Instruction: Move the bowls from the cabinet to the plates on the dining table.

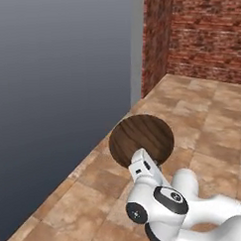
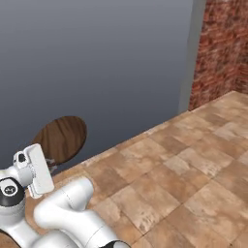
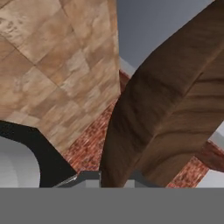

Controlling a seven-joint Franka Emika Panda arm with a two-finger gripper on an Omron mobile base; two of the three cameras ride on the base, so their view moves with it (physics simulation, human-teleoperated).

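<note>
Tiled floor and grey wall sit under and beyond your gripper point(image 3: 113, 177), w/ jaws pinched on the rim of the wooden bowl point(image 1: 141, 138) held just ahead, so a thin edge grip could slip if you swing or drive fast, dropping it.

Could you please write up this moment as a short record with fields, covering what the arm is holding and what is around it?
held item: wooden bowl, reddish-brown with dark grain
grip: gripper shut on the bowl's rim, one of the fingers on each side of the wall
bowl pose: tipped on edge, carried in the air above the floor
floor: tan stone tiles
left of arm: plain grey wall
far end: red brick wall
</note>
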